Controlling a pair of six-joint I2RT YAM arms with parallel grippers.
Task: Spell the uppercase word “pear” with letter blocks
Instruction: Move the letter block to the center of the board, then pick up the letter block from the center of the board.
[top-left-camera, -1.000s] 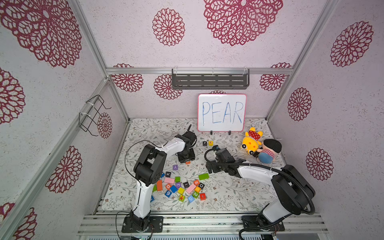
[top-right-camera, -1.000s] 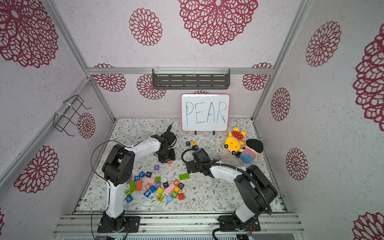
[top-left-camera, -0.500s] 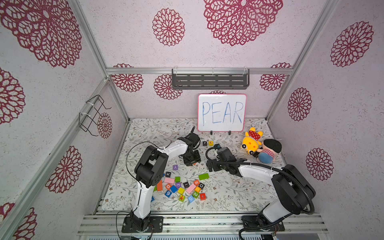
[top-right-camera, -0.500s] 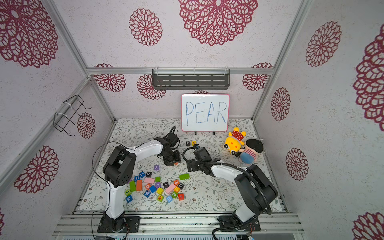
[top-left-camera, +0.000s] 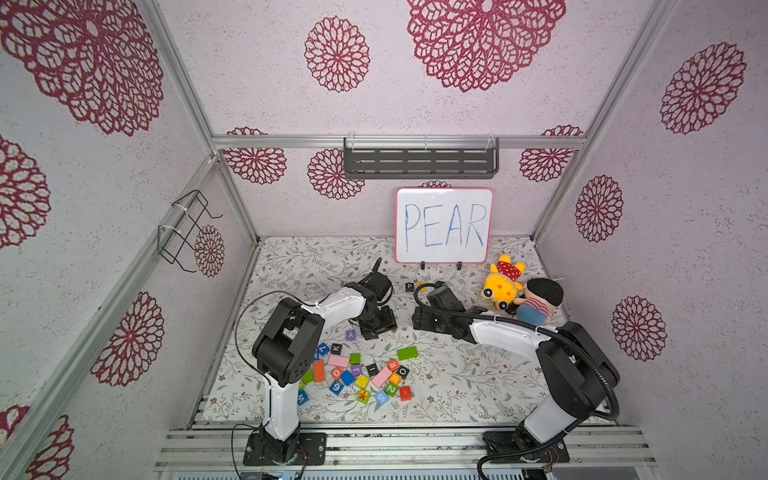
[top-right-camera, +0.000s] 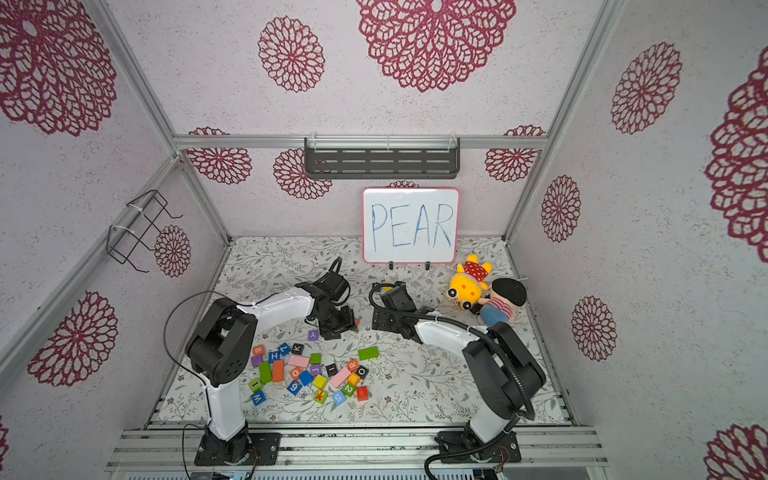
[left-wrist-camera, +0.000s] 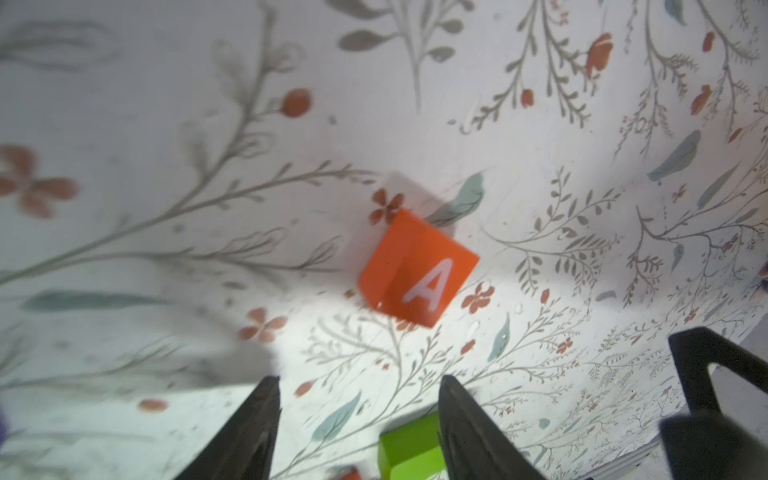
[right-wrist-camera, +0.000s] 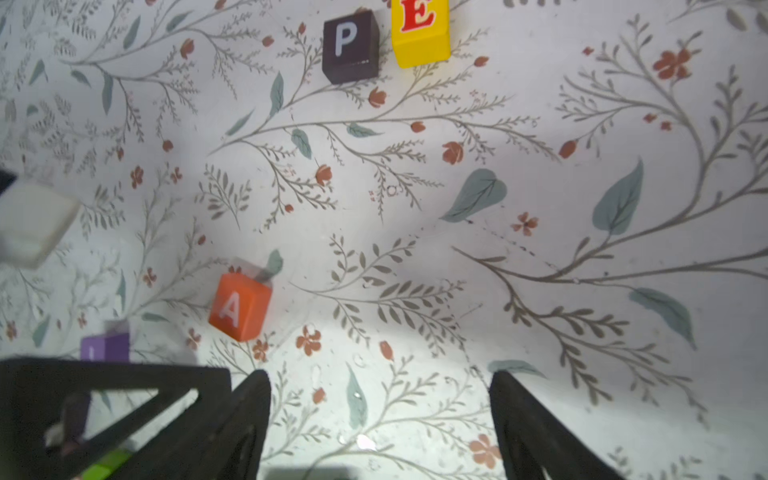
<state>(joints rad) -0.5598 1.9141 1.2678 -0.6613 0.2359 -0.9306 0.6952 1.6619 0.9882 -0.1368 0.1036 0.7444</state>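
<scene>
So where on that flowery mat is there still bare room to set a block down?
Bare mat lies beyond the yellow E block toward the plush toys, and at the near right past the green block. The far left corner beside the whiteboard is free too. The block pile is crowded.

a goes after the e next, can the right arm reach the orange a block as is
Probably yes. Nothing covers the A block, and the open right gripper is close by. It is off to one side of the jaws, though, with the open left gripper near it.
</scene>
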